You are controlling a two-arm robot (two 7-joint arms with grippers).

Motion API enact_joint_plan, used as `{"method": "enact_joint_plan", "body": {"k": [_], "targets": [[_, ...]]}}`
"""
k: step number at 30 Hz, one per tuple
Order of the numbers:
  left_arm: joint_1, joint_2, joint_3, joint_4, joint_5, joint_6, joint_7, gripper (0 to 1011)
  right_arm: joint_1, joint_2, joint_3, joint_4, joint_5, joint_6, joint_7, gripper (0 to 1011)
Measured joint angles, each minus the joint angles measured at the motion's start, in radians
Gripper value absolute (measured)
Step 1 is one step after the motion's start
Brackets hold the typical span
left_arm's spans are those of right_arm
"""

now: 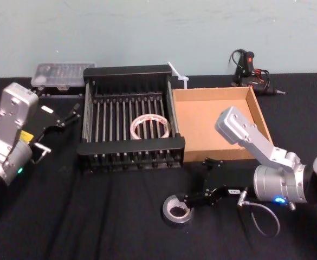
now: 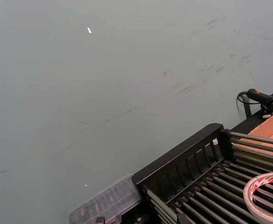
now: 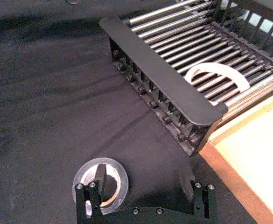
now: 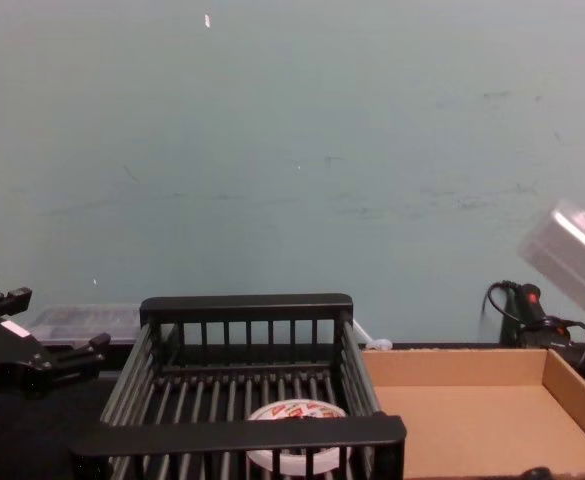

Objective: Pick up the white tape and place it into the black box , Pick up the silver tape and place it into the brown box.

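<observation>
**Silver tape at the front edge, right gripper just above it**

Silver tape (image 1: 177,208) lies flat on the black tabletop (image 1: 93,216) near its front edge, in front of the gap between the black box (image 1: 130,146) and the brown box (image 1: 199,127). It looks like a light, stiff ring with a smooth, possibly slick outer band and a pale core; the sensible hold is across the roll's wall, one finger in the centre hole and one outside, since a pinch on the flat face would likely slide.

The right gripper (image 3: 145,196) sits low at the roll with its jaws spread wide, not yet clamped on anything. In the right wrist view one finger (image 3: 100,175) hovers above the tape, while the other is well clear of the roll, on the side towards the brown box (so closing should catch one wall only).

White tape (image 1: 150,127) already lies on the barred floor of the black box. The left gripper (image 1: 60,120) hangs open near the tabletop's left edge, beside that box.
</observation>
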Motion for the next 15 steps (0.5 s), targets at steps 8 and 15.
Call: {"method": "enact_joint_plan", "body": {"k": [8, 15], "targets": [[0.000, 0.000, 0.000, 0.000, 0.000, 0.000, 0.000, 1001, 0.017, 0.002, -0.030, 0.010, -0.017, 0.007, 0.012, 1000], [0.000, 0.000, 0.000, 0.000, 0.000, 0.000, 0.000, 1001, 0.022, 0.001, -0.043, 0.014, -0.026, 0.013, 0.013, 1000]]}}
